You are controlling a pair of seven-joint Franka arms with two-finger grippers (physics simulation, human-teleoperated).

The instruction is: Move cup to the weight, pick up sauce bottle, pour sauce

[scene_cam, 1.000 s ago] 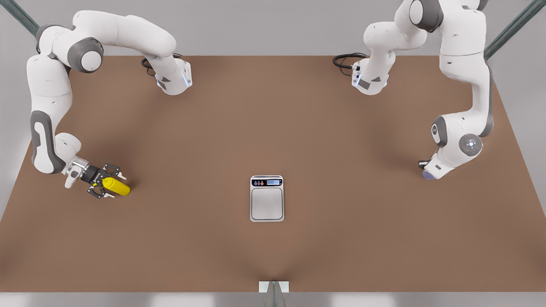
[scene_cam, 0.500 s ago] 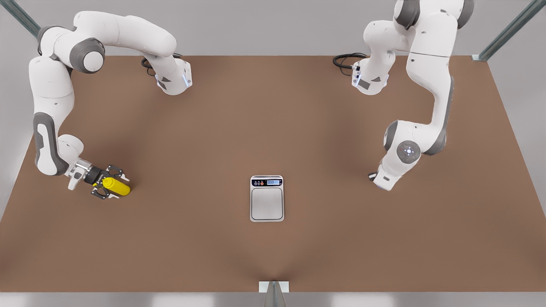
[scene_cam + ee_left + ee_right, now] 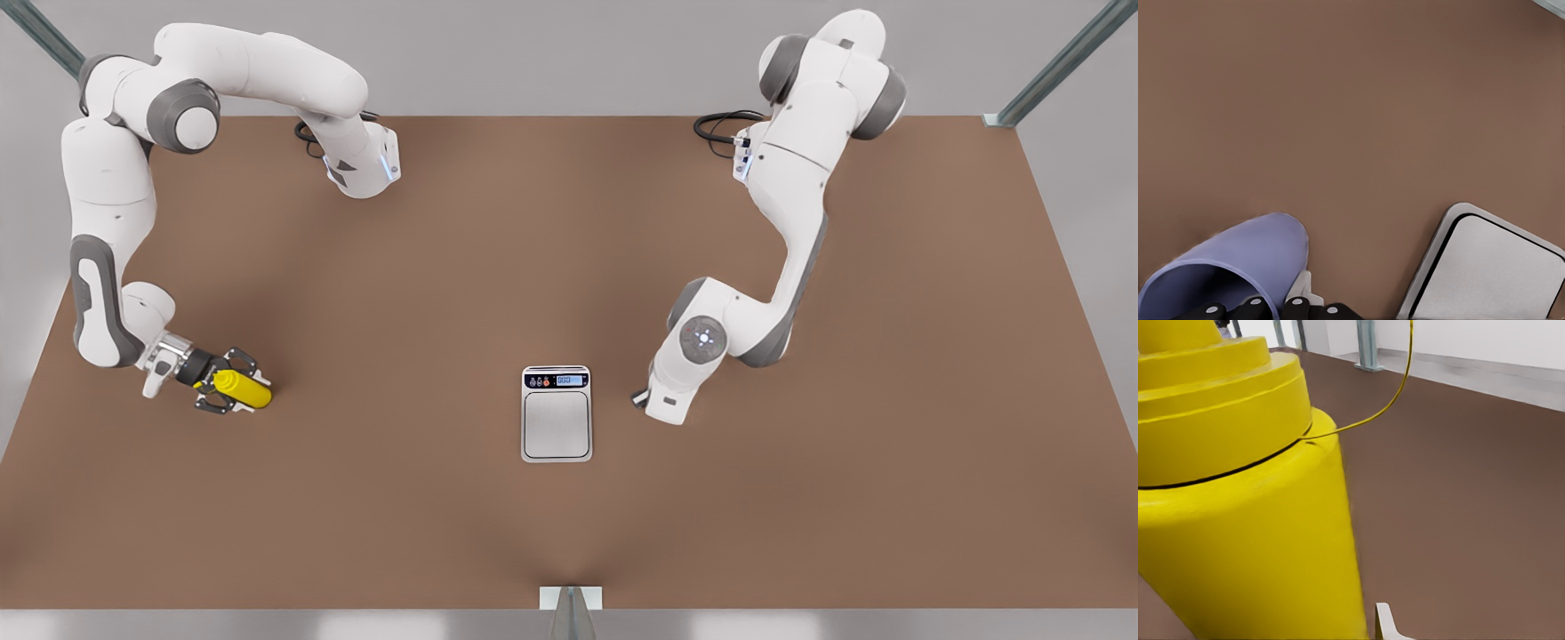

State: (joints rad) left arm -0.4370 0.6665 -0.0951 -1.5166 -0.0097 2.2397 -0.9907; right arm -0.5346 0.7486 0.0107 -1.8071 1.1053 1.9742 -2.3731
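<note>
Cup sits in our left gripper, jaws closed on its rim, beside the scale for placing. Right gripper jaws clamp the bottle on the bench, ready for lifting.

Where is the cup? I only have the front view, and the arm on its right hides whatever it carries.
Observer: In the left wrist view the cup sits at the left gripper, apparently gripped at its rim, its dark inside facing the camera.
Operator: Is it over the weight yet?
Observer: No. The weight is off to one side of the cup, with bare table between them.
Operator: And the other arm?
Observer: The right gripper is at the sauce bottle. Its wrist view shows a thin yellow strand curling away from the cap's seam.
</note>
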